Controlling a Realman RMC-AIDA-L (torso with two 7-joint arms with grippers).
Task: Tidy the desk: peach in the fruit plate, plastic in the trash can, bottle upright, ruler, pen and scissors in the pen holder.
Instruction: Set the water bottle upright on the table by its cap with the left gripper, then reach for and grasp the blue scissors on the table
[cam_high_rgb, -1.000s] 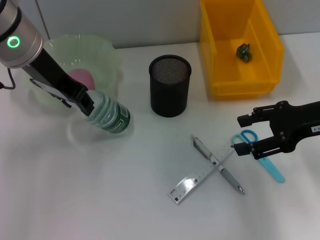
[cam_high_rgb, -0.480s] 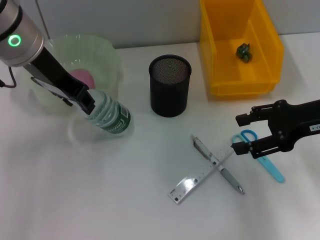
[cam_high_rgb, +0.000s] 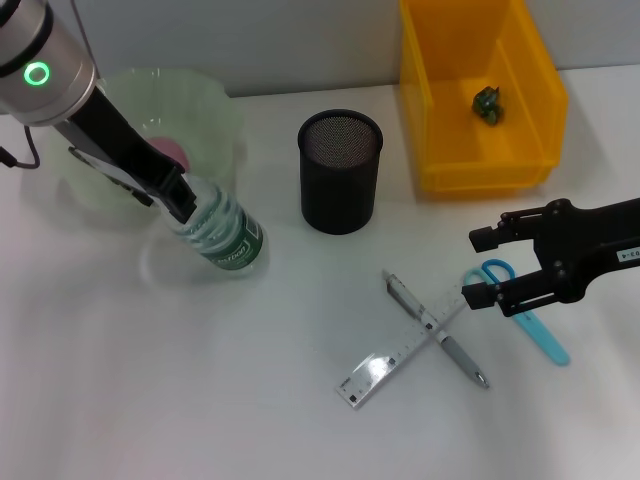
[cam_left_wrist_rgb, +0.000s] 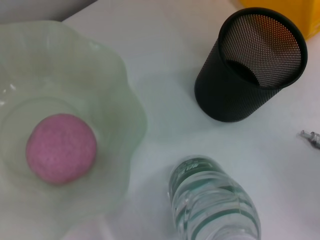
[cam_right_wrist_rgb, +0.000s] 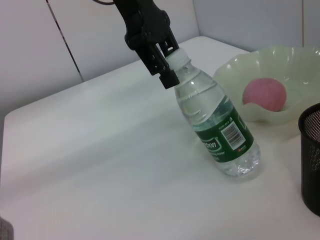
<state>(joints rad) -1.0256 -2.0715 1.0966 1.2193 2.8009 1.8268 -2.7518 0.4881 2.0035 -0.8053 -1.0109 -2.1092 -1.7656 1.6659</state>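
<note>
Bottle (cam_high_rgb: 220, 232) – one, tilted | left hand (cam_high_rgb: 180, 203) gripping cap | one peach (cam_high_rgb: 168, 152)

Clear green-labelled bottle (cam_high_rgb: 218, 232) tilted, peach (cam_high_rgb: 168, 152) in plate (cam_high_rgb: 215, 105).

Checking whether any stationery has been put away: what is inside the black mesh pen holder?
The pen holder looks empty: only bare mesh walls show in the left wrist view. Its floor is partly hidden by the near wall, so a small item there cannot be ruled out.

We're looking at a lab-style test bench: a bare white table (cam_high_rgb: 200, 400) against plain pale wall panels (cam_right_wrist_rgb: 60, 45), staged desk props (a mesh pen holder (cam_high_rgb: 340, 170), a yellow bin (cam_high_rgb: 480, 90)), nothing homely.
</note>
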